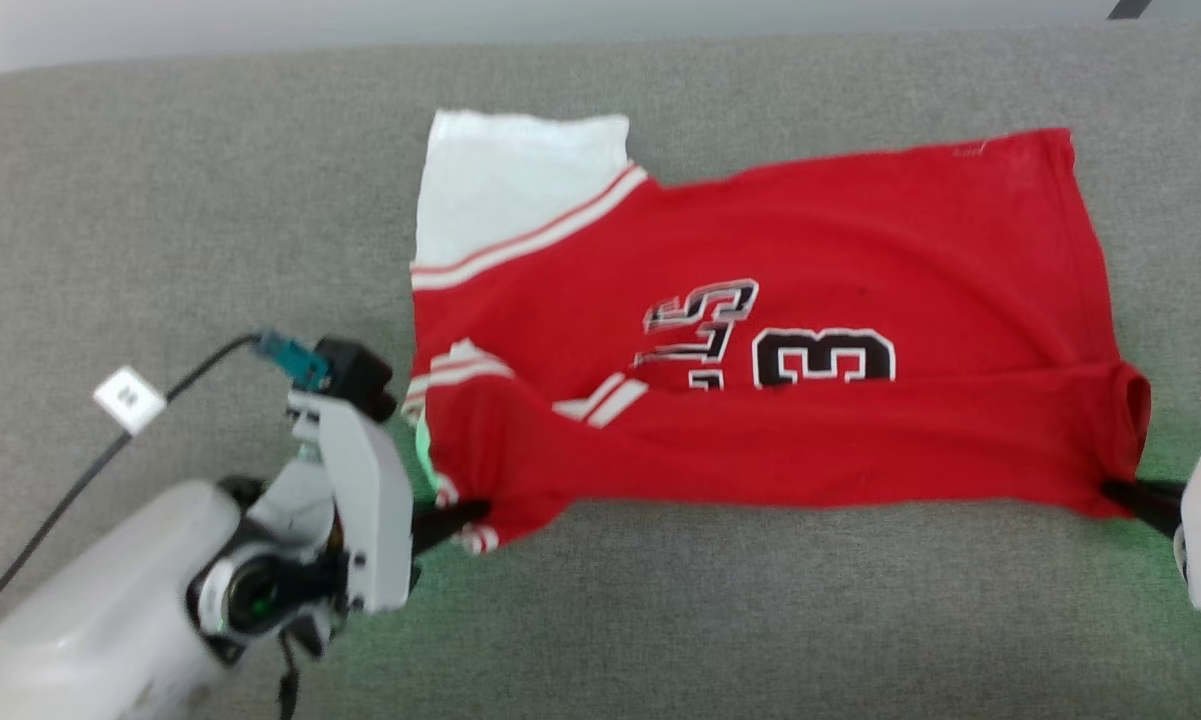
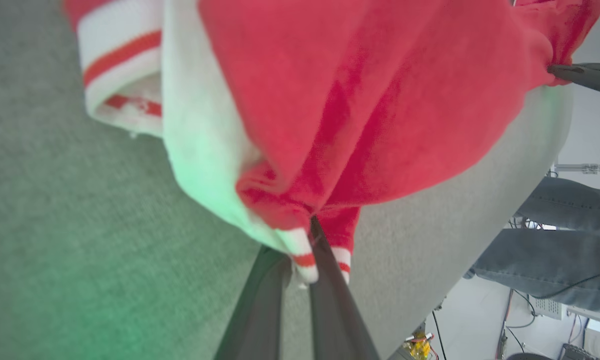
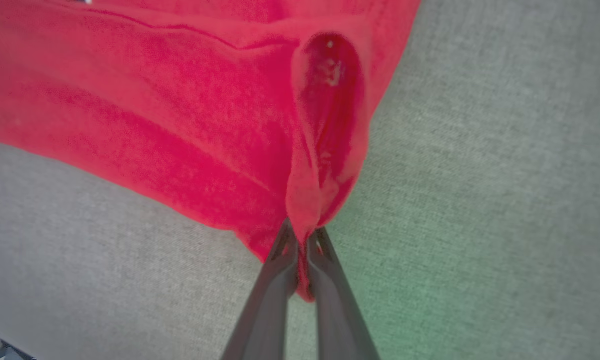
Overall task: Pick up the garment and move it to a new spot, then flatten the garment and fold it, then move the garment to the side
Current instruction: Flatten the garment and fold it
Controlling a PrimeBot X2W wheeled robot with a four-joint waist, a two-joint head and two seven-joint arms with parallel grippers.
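We see the garment (image 1: 780,290) lying sideways on the grey tabletop (image 1: 160,220), its near edge doubled over part of the lettering. The left end effector (image 1: 465,517) is clamped on a striped sleeve corner. The right end effector (image 1: 1120,492) is clamped on the red hem corner.

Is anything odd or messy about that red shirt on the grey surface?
Yes. The garment has its near edge doubled over, covering part of the lettering, and it bunches at both corners where the left gripper and right gripper pinch it. Nothing looks torn or spilled.
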